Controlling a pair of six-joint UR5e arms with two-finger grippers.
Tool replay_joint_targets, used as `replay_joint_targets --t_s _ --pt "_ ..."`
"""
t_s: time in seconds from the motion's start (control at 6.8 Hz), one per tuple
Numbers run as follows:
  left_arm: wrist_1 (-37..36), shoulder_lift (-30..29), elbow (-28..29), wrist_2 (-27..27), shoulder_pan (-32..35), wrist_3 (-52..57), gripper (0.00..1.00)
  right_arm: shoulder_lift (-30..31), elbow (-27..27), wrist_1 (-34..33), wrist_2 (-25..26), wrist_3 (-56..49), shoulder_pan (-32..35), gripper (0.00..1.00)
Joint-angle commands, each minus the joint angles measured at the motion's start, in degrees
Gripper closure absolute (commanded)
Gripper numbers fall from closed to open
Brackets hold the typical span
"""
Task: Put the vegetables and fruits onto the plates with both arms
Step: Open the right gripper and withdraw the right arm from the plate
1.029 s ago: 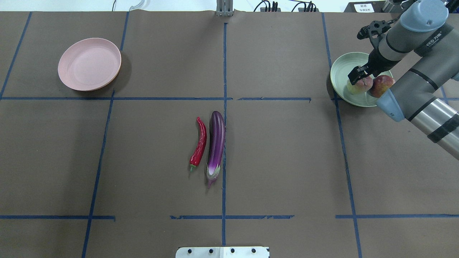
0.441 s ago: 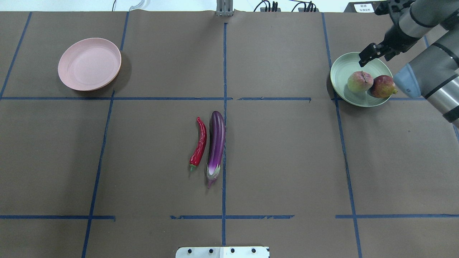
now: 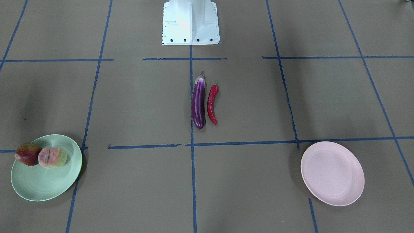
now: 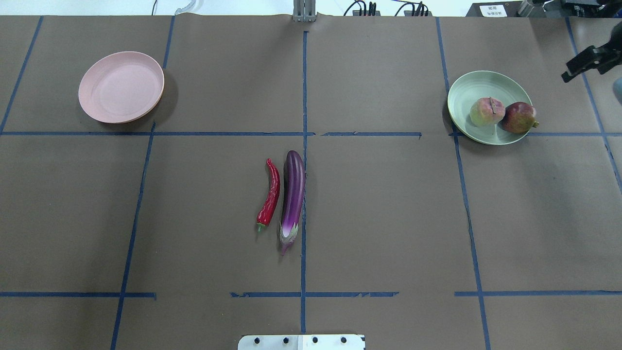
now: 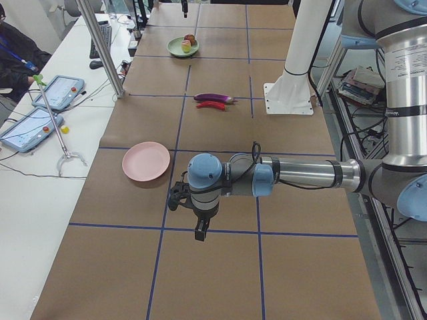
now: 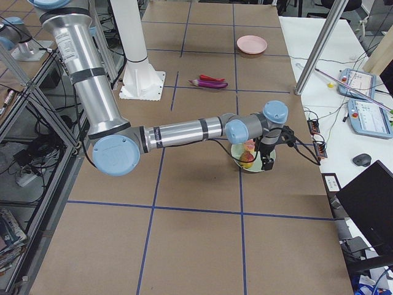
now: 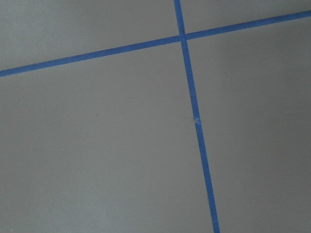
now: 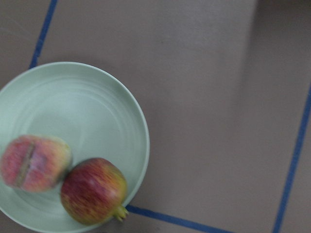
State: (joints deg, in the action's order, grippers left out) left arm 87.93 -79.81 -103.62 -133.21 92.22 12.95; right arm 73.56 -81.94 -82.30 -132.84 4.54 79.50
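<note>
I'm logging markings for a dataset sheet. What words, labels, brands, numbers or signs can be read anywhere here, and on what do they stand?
White label card beyond the table's far edge: two lines of dark print, too small to read.
Tablet screens on the side bench: too small to read.
Nothing else shows any readable text.

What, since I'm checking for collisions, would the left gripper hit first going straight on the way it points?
Probably the bare table, near a blue tape crossing: the left gripper points down and its wrist view shows nothing else below. Its height is unclear.
</note>
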Motion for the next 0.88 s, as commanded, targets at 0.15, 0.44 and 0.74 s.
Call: replay_joint_targets --t_s 0.15,0.44,0.74 --pt "7.75 -1.58 -1.24 0.06 -0.2 -0.46 0.0 15.68 -10.81 -6.54 -0.14 -9.02 8.65 0.0" --pt "8.05 -2.36 -1.5 -3.08 -2.82 -5.86 0.0 23.01 -18.32 -7.17 -0.4 -7.97 8.74 0.0" --pt "8.13 -8.16 -1.85 -4.07 -10.69 -17.14 0.0 23.21 -18.43 -7.09 -0.49 -7.97 8.74 0.0"
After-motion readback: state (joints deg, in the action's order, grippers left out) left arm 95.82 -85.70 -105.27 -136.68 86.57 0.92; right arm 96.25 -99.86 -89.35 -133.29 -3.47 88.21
